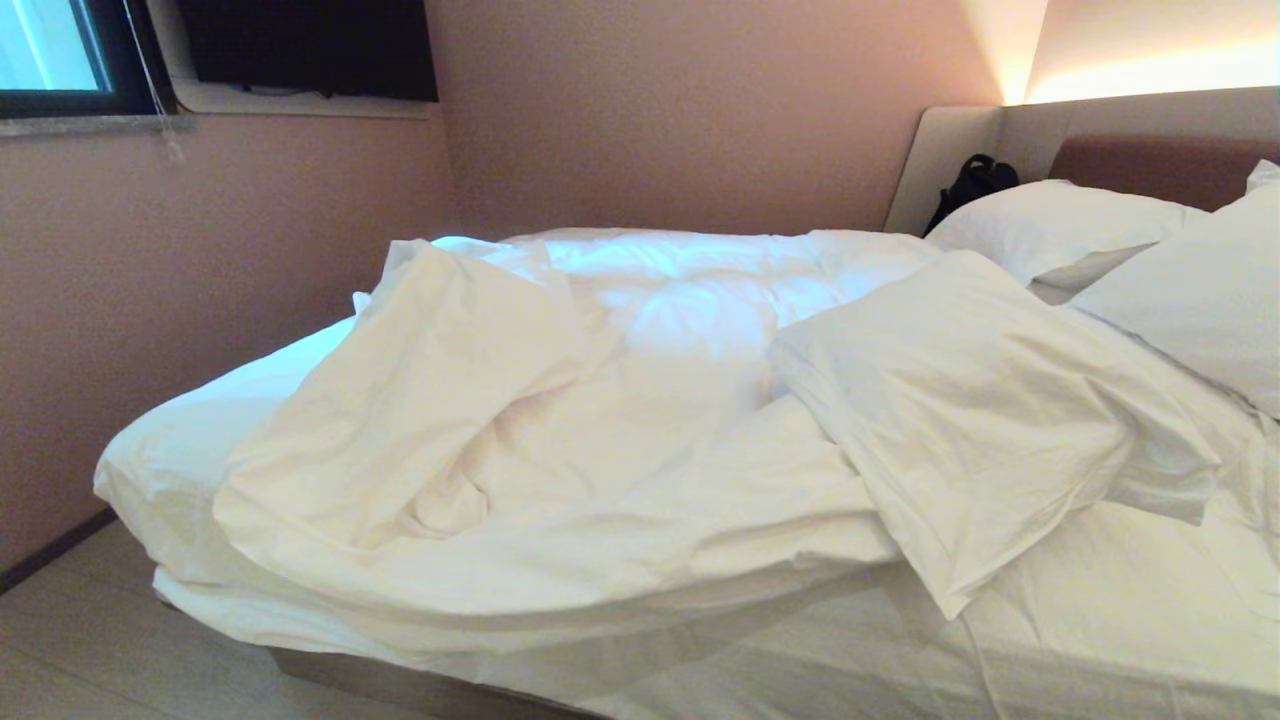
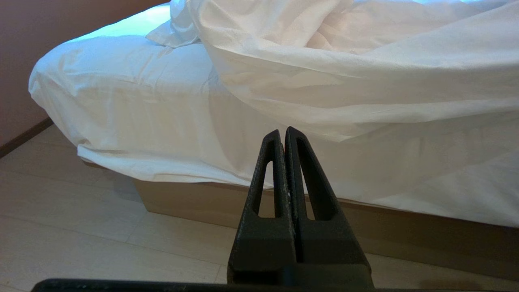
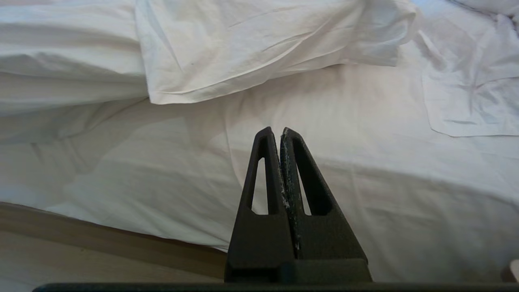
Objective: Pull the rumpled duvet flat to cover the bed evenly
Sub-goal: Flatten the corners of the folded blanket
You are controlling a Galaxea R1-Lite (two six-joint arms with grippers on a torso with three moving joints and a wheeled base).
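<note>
Hanging low beside the wide white-sheeted bed (image 2: 134, 117), the black left gripper (image 2: 282, 130) and black right gripper (image 3: 280, 130) have fingers pressed together, holding nothing. The puffy white rumpled duvet (image 1: 520, 440) lies bunched at the mattress edge; pale floor (image 2: 73, 227) lies beside it.
</note>
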